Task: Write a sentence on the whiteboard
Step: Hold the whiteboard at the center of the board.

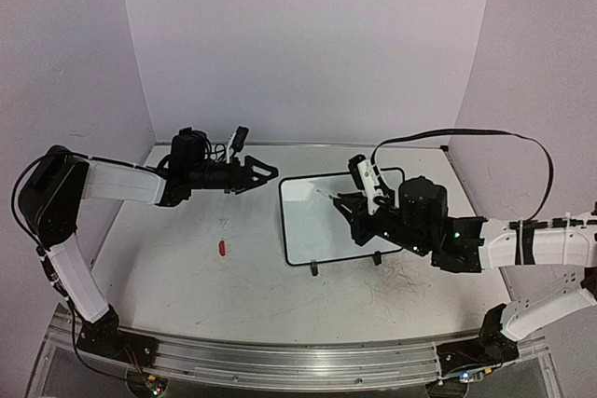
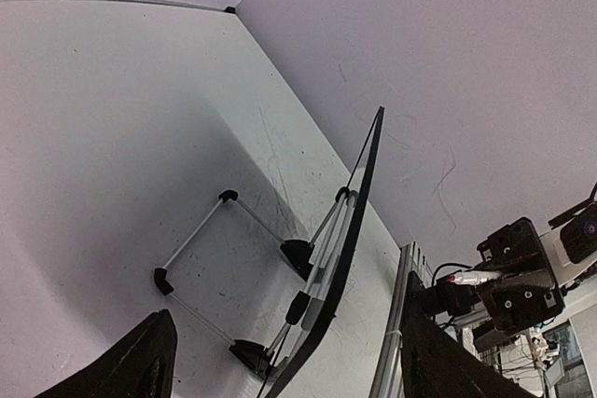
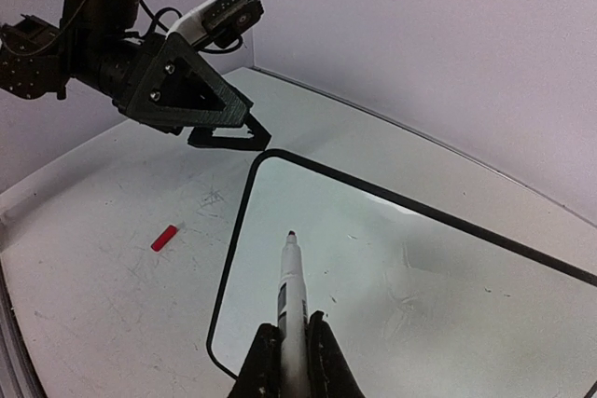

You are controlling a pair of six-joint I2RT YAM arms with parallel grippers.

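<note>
Whiteboard (image 1: 308,230) stands tilted on the worktop (image 1: 187,286), right of centre, its two small black feet at the near edge. The black frame is partly hidden by the right arm in the top view.

Right end effector (image 1: 350,204) is clenched on a white marker (image 1: 326,196) and sits over the board's right half, arm reaching in from the right. In the right wrist view, the marker (image 3: 292,295) runs straight out between the fingers (image 3: 266,351), dark tip pointing at the board's left part (image 3: 420,267). Can't tell whether the tip touches the surface.

Left end effector (image 1: 259,177) is released. In the left wrist view both fingers (image 2: 140,361) stand wide apart with nothing between them. It hangs above the worktop just beyond the board's far-left corner, pointing towards the board without touching it.

A small red piece (image 1: 222,249) lies on the worktop left of the board, apart from the frame and from both arms. It also shows in the right wrist view (image 3: 164,239).
</note>
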